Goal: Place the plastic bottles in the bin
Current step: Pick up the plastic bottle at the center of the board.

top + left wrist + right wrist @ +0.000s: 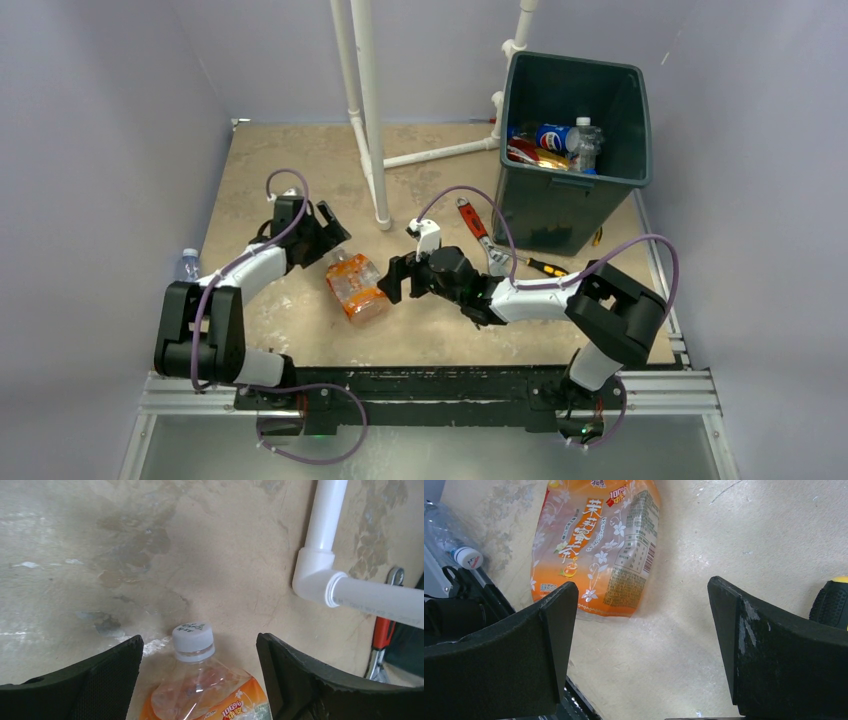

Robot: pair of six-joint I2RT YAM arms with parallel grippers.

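An orange-labelled plastic bottle point(355, 288) lies flat on the table between my two grippers. My left gripper point(325, 235) is open over its white cap point(192, 640); the fingers stand either side of the neck with gaps, not touching. The bottle's label point(596, 545) fills the upper left of the right wrist view, and my right gripper point(641, 650) is open just short of its base, over bare table. A second clear bottle point(187, 265) lies at the table's left edge. The dark green bin point(600, 80) stands at the back right with several bottles point(555, 140) inside.
A white pipe frame point(370, 110) rises behind the orange bottle, with an elbow point(315, 575) close to my left gripper. A red-handled wrench point(475, 222) and a yellow-and-black screwdriver point(547, 267) lie in front of the bin, beside my right arm.
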